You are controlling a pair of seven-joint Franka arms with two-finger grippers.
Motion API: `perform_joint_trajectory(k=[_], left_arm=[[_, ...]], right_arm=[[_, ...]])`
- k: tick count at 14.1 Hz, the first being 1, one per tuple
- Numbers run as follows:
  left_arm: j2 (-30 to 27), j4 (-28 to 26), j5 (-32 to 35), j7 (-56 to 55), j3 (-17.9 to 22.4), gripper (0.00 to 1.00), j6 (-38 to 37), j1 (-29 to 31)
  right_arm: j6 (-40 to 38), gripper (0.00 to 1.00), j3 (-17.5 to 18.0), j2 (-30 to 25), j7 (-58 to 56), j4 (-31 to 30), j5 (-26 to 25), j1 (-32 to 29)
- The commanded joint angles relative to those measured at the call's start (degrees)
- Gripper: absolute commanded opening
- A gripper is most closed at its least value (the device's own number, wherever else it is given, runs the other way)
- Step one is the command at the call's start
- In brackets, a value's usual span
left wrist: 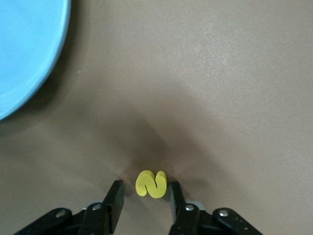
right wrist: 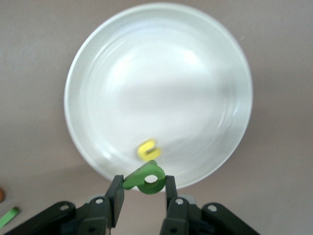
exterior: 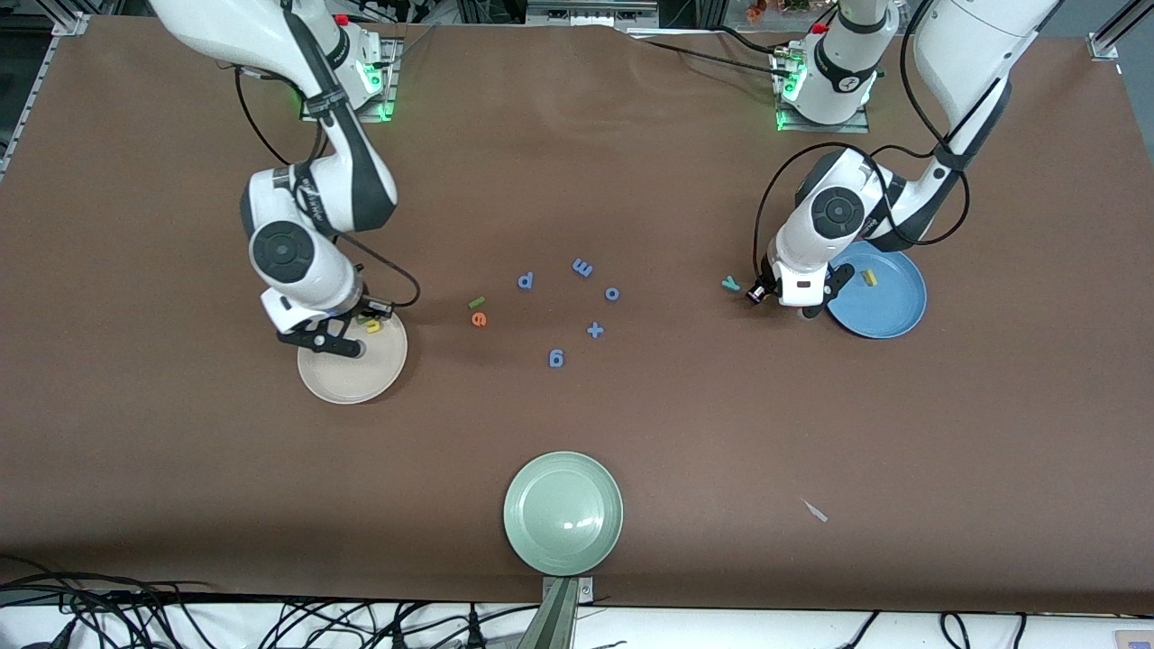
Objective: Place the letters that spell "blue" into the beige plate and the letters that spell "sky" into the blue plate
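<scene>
Two letters placed, one in the right gripper, one between the left's open jaws, three waiting.
Right gripper (right wrist: 142, 192) pinches the green "b" (right wrist: 145, 178) over the beige plate (exterior: 383, 374), yellow "u" (right wrist: 147, 150) already inside. Left gripper (left wrist: 144, 198), jaws apart, straddles the yellow "s" (left wrist: 151, 183) on the counter (exterior: 685, 451) beside the blue plate (exterior: 892, 315), which holds one yellow letter (exterior: 869, 278). Green "l" (exterior: 477, 303), orange "e" (exterior: 479, 319), teal "y" (exterior: 731, 284) remain.

The front view looks down from high across the table, facing both robot bases along its top edge, and takes in the whole brown table (exterior: 631, 451). The left wrist view looks down past its own fingers (left wrist: 113, 203), close to the tabletop, catching the blue plate (left wrist: 24, 54) at one edge. The right wrist view hangs, probably somewhat higher, over the beige plate (right wrist: 88, 73). Both plates also appear in the front view.
</scene>
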Motion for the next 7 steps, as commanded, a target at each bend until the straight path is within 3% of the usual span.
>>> perform_joint_trajectory(k=[1, 3, 5, 7], left_arm=[[1.15, 1.31, 2.16, -0.44, 0.4, 0.46, 0.02, 0.33], [1.06, 1.31, 2.16, -0.26, 0.48, 0.46, 0.02, 0.77], [1.06, 1.92, 2.25, -0.26, 0.57, 0.46, -0.07, 0.94], [1.15, 1.93, 2.25, -0.26, 0.57, 0.46, -0.07, 0.86]], right_arm=[[-0.49, 0.71, 0.47, 1.72, -2.78, 2.84, 0.29, -1.57], [-1.1, 0.81, 0.55, 1.72, -2.16, 3.28, 0.38, -1.4], [-1.28, 0.81, 0.9, 1.72, -0.76, 3.72, 0.47, -0.78], [-1.36, 0.81, 3.52, 1.63, 3.62, 4.33, 0.99, -0.34]])
